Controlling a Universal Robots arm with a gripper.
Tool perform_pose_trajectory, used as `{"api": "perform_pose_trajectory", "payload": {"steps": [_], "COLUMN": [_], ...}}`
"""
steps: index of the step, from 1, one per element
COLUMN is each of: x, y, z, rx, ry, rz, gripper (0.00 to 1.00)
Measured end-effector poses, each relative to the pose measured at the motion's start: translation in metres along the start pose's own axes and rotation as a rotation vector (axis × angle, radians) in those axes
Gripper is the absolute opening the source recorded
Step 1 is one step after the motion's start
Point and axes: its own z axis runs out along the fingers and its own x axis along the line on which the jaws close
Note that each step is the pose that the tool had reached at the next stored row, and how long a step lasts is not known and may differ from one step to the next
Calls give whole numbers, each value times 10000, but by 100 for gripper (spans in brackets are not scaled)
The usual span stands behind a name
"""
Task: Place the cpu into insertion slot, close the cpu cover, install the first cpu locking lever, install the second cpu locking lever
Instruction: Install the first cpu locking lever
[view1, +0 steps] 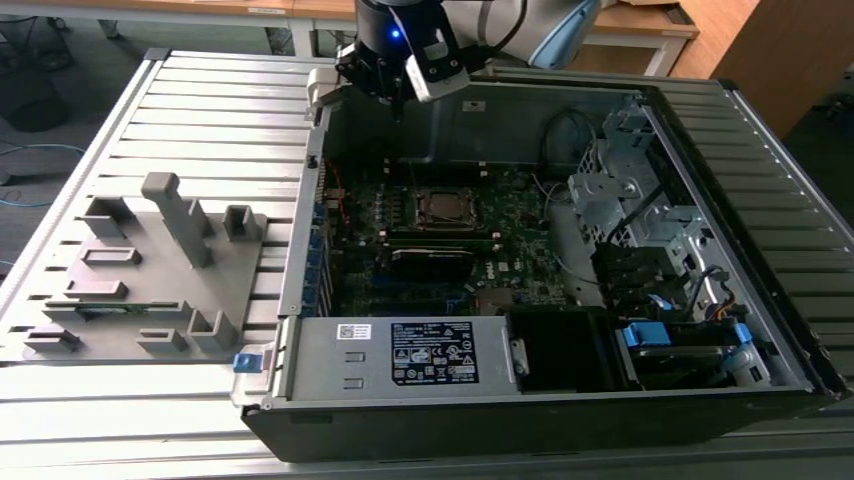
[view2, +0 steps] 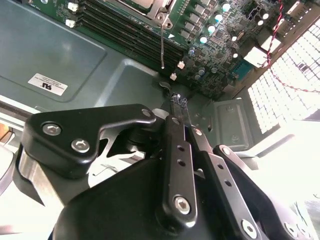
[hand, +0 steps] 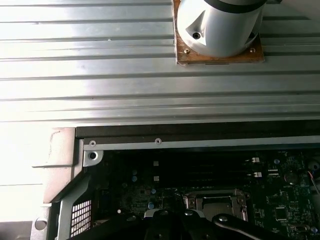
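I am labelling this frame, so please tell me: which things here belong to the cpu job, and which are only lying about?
Job in hand:
insertion slot
locking lever
gripper

Lying about:
grey fixture tray
power supply box

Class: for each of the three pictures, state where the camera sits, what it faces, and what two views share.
Exterior view: off the arm, above the open computer case, looking down; the arm and pincer hang at its far wall.
Second wrist view: behind the shut pincer, facing the motherboard.
First wrist view: on the wrist, facing the slatted table and apparently the arm's base.
Shared: the insertion slot in both wrist views.
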Motion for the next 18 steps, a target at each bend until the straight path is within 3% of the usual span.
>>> {"api": "perform_pose_trajectory", "payload": {"steps": [12,18], "x": [20,42], "y": [-18,-46], "z": [38,116], "rx": [-1,-2], "ry": [-9,-16], "rz": [-3,-4], "gripper": [11,11]}}
